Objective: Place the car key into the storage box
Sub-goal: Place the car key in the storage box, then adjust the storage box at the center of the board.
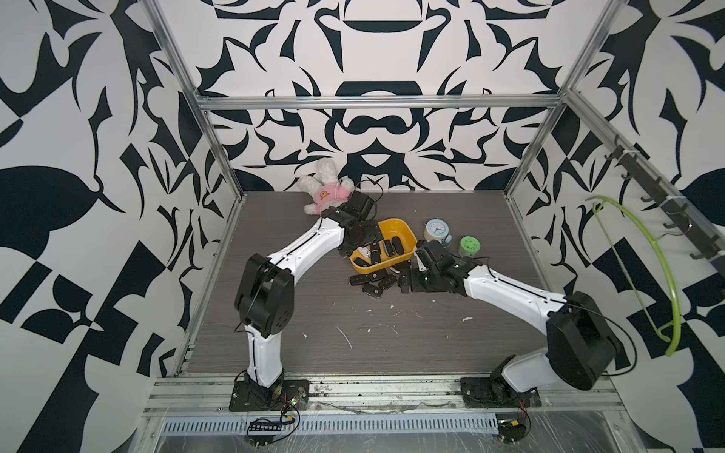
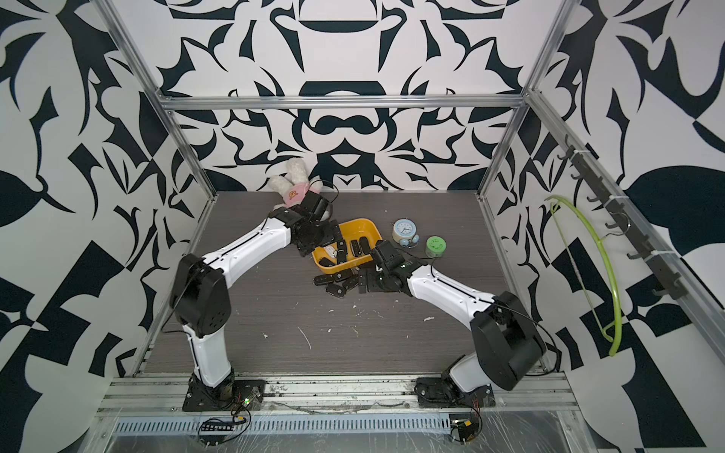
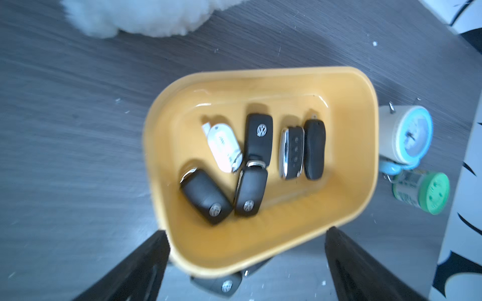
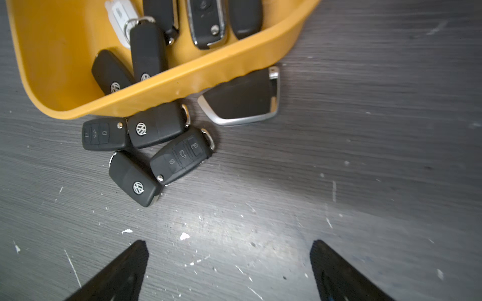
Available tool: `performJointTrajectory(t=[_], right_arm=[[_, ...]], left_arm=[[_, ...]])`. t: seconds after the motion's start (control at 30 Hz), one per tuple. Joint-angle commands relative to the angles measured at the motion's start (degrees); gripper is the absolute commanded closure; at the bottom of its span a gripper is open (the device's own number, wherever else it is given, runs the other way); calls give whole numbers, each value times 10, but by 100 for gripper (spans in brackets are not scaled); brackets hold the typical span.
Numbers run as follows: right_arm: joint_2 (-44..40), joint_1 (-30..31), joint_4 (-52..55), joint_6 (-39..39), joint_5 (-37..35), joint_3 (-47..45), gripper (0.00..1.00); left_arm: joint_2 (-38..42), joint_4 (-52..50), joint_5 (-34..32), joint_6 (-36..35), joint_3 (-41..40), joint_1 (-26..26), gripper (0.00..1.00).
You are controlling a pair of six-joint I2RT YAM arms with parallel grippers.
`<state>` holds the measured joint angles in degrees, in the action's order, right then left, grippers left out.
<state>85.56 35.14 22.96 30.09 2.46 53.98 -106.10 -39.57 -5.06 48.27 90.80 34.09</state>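
The storage box holds six car keys lying close together on its floor: one white key and five black keys. The left gripper hangs at one long rim, its fingers spread wide with nothing held. An alarm clock and a green-lidded jar stand just beside a short end.

Walls papered in a bold black-and-white ornamental pattern close in your cell at the back and on both sides. An aluminium frame runs across the back and up the corners. Your work surface is a grey wood-grain tabletop, flecked with white specks and scratches. On the right-hand wall a dark hook rail carries a lime-green hanger. Along the front edge you see a slotted cable duct.
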Motion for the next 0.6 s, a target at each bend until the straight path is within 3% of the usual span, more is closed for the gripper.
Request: performJointTrajectory(t=[0.0, 0.37, 0.57], right_arm=[[33, 3, -49, -34, 37, 49, 0], [178, 3, -78, -65, 84, 171, 4], [225, 3, -53, -133, 78, 223, 4]], left_arm=[[64, 31, -3, -5, -81, -3, 0], [262, 153, -26, 85, -333, -4, 1], [287, 155, -47, 88, -350, -4, 1]])
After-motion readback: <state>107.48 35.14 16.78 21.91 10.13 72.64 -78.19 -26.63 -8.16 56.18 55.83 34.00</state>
